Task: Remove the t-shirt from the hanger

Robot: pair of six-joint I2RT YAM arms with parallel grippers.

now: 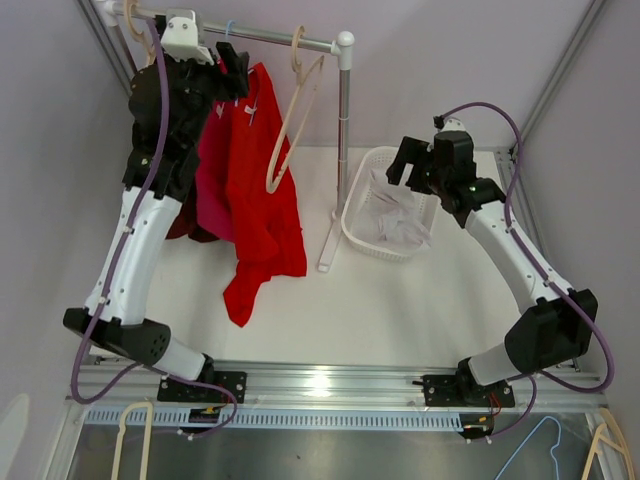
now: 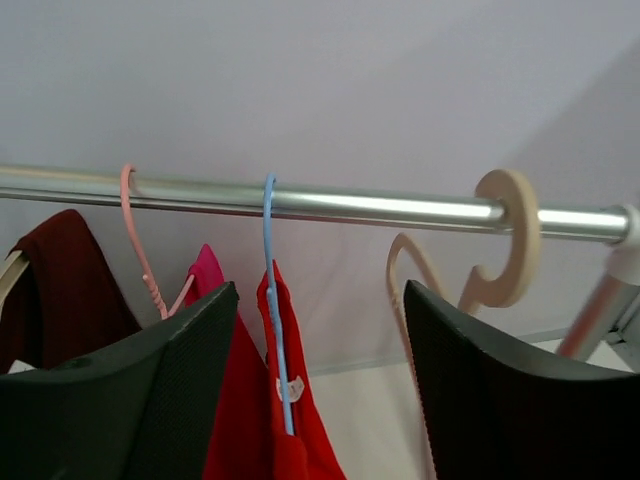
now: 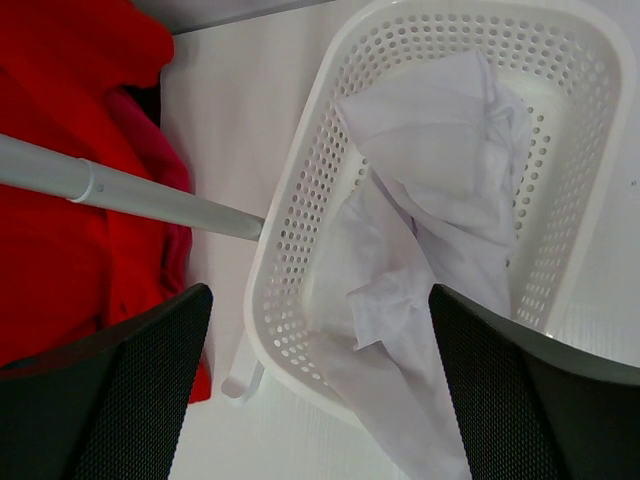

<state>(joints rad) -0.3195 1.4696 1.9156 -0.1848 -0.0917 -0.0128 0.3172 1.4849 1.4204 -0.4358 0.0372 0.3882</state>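
A red t-shirt (image 1: 262, 200) hangs on a blue hanger (image 2: 271, 300) from the silver rail (image 1: 270, 38); it shows close up in the left wrist view (image 2: 290, 400). My left gripper (image 1: 232, 68) is open just in front of the rail, its fingers (image 2: 160, 390) on either side of the blue hanger and the red collar, not touching them. My right gripper (image 1: 413, 167) is open and empty above the white basket (image 1: 362, 215). In the right wrist view the basket (image 3: 290, 230) lies between its fingers.
A pink shirt (image 1: 212, 170) on a pink hanger (image 2: 140, 250) and a dark red shirt (image 2: 60, 290) hang to the left. An empty beige hanger (image 1: 292, 120) hangs to the right near the rack post (image 1: 343, 110). White cloth (image 3: 430, 200) fills the basket.
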